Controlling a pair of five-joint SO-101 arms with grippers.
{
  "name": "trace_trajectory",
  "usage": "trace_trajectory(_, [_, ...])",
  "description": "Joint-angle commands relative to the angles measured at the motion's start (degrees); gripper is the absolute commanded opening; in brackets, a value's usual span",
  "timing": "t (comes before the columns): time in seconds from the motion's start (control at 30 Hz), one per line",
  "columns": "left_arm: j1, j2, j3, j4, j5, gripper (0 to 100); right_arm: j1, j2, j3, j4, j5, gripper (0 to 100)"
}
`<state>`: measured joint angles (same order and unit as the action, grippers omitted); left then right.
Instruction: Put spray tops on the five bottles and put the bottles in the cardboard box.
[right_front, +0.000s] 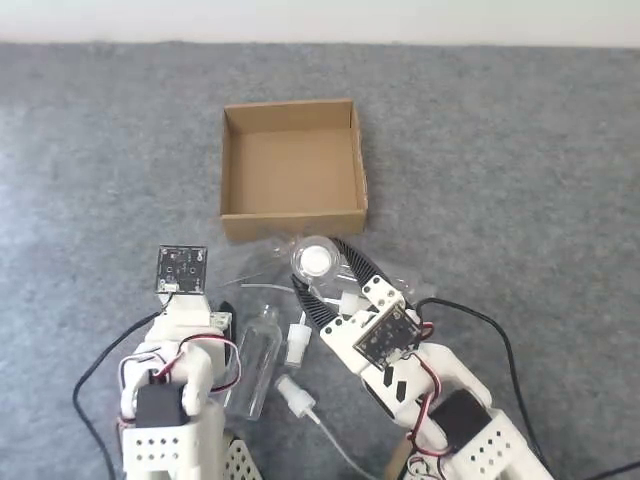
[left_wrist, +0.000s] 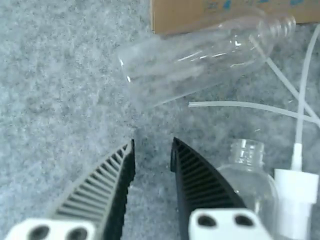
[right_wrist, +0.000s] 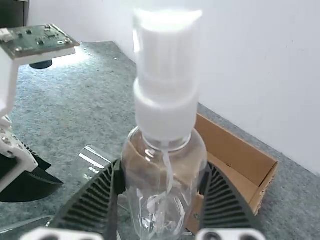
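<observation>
Near the box (right_front: 290, 222), the right gripper (right_wrist: 162, 169) pinches a capped bottle (right_wrist: 165, 147), its base cut off; the left gripper (left_wrist: 152, 150) has jaws nearly closed, seemingly empty.

My right claw (right_front: 318, 264) is gripping the capped bottle (right_wrist: 165, 165) just short of the cardboard box (right_front: 292, 165), whose near wall is rising in the way. Loose bottles (right_front: 255, 360) and spray tops (right_front: 297, 342) are cluttering the table (right_front: 520, 150) between my arms; its bare surface is stretching toward both side edges.
</observation>
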<state>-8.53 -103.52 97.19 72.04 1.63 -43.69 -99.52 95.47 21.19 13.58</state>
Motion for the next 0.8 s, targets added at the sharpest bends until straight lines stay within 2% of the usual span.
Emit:
trace_trajectory(0.0, [-0.1,-0.7,-0.7,0.3,-0.2,11,0.7,-1.2,1.1,0.1,0.2,6.9])
trace_trajectory(0.43, [-0.1,-0.7,-0.7,0.3,-0.2,11,0.7,-1.2,1.1,0.2,0.3,6.9])
trace_trajectory(0.57, [-0.1,-0.7,-0.7,0.3,-0.2,11,2.7,-1.0,-0.8,2.6,0.2,6.9])
trace_trajectory(0.77, [-0.1,-0.7,-0.7,0.3,-0.2,11,3.4,-1.2,-3.3,6.0,-3.3,6.9])
